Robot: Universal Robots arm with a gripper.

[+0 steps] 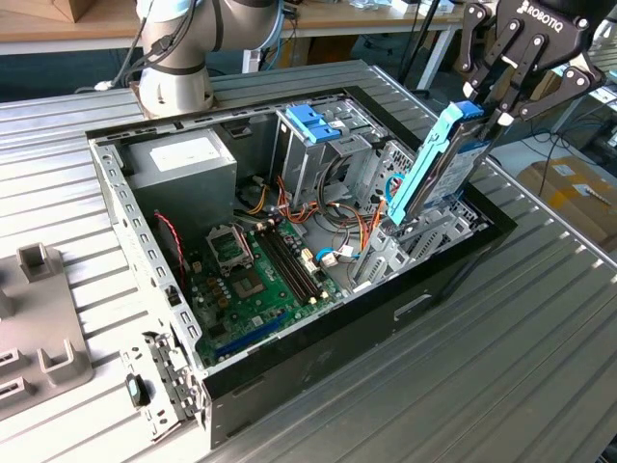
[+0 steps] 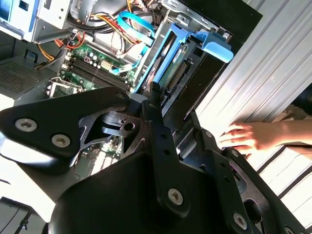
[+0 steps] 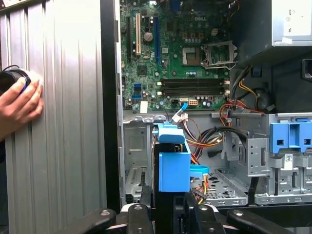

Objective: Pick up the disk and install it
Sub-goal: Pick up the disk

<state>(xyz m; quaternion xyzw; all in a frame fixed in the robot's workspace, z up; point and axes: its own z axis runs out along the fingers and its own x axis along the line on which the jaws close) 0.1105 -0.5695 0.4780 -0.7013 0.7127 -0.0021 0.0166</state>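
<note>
I have the gripper (image 1: 485, 108) clenched on the upper end of the disk (image 1: 432, 172). The disk stands tilted, its lower end down inside the computer case (image 1: 318, 359) and its upper end above the case's rim, at the end of the case away from the power supply (image 1: 181, 162). The exterior view gives me that lean. The first wrist view looks along the disk's light-blue end tab (image 3: 174, 168) toward the motherboard (image 3: 180, 53) on the case floor. In both wrist views a person's hand (image 2: 249, 136) rests on the ribbed table (image 3: 73, 122) just outside the case wall. For print, I see white lettering on the gripper body, a pale label on the power supply, and a small sticker (image 3: 288, 159) on the drive cage (image 3: 273, 170) inside the case.
</note>
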